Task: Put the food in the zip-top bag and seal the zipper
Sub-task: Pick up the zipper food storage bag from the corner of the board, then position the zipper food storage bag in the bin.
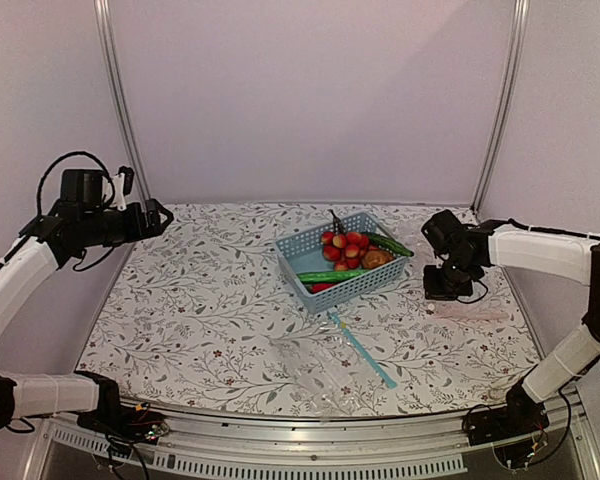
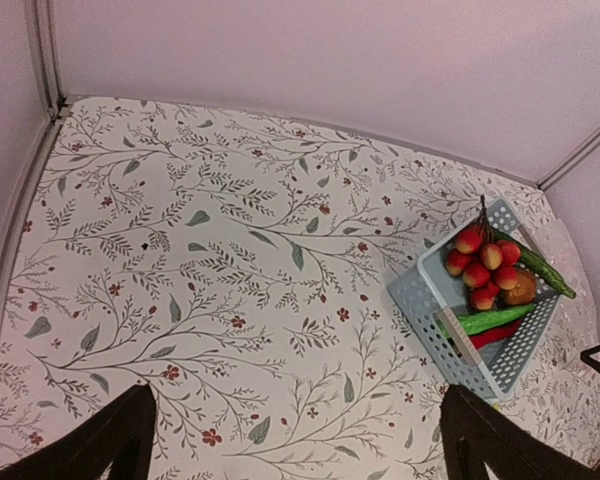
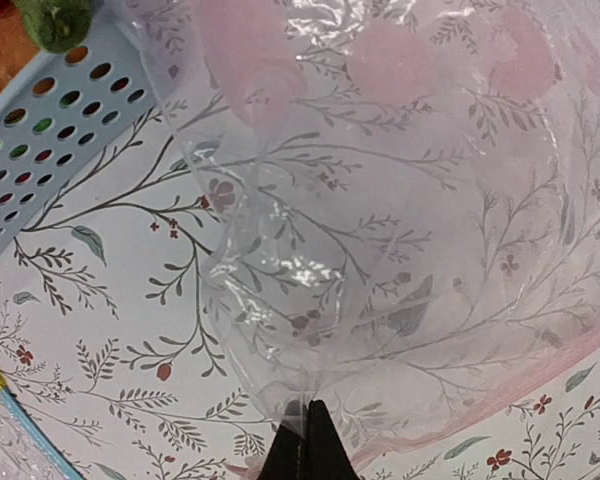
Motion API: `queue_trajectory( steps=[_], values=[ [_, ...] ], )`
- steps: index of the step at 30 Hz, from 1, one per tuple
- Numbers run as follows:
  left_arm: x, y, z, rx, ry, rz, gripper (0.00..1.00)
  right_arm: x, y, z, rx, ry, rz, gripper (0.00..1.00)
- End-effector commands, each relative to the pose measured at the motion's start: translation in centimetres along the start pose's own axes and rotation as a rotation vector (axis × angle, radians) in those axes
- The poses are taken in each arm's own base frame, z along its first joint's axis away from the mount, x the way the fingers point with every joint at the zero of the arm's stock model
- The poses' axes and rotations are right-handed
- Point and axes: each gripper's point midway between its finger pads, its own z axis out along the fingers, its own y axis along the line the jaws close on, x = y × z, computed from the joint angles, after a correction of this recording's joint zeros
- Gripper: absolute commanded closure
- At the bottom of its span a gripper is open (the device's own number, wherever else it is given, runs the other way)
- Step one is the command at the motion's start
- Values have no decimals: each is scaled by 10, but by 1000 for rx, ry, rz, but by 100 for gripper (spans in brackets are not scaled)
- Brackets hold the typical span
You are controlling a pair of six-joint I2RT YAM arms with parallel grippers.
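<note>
The table, under a floral cloth, shows in every view. Only the overhead view takes in both arms at once. The left arm is raised over the table's left edge, well apart from everything on it. The right arm reaches in from the right and dips just beside the basket.

The left gripper holds nothing. Its own camera shows the two dark fingers at the bottom corners, spread wide, with bare cloth between them. The right gripper is hard to read from above. Its wrist camera shows the fingertips pressed together on a fold of the clear bag. The film bulges up in front of the lens. The pale pink zipper curves along the lower right of that view, and from above it shows only as a faint pink patch on the cloth right of the basket.

A second clear bag lies flat near the front edge, below the basket. Its teal strip runs diagonally. That bag is plain from above, while the right wrist camera catches only a sliver of the strip.

All the food sits in the blue basket, none in either bag. The fruits are bunched at the back. One green vegetable lies along the front wall, and another pokes over the right rim. The potato rests between them, and the chili lies at the front.
</note>
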Motion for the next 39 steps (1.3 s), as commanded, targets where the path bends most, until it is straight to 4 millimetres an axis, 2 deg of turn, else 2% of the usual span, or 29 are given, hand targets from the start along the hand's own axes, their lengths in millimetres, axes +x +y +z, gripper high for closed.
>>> queue_trajectory(
  steps=[1,3,6,12,16,19,23,30,35,39],
  values=[
    [7,-24,1,51,10,53,0,4,-23,-32,38,-50,54,100],
    [12,-37,0,85,20,57,0,2,-26,-48,19,-77,67,100],
    [18,-60,-1,141,24,60,0,1,-20,-68,-53,-86,70,100],
    [32,-107,-7,257,41,71,1,-3,10,-105,-257,-107,83,100],
    [51,-139,-12,345,76,81,0,-7,31,-124,-321,-151,80,100],
    [70,-170,-15,440,106,105,0,-7,54,-138,-385,-180,60,100],
    [91,-208,-19,525,147,181,0,-15,72,-162,-424,-249,62,100],
    [92,-262,-33,679,160,238,0,-27,105,-217,-572,-364,16,100],
    [92,-288,-45,798,150,247,0,-28,129,-230,-592,-410,-49,100],
    [95,-291,-46,814,158,234,1,-24,158,-223,-639,-394,-87,100]
  ],
)
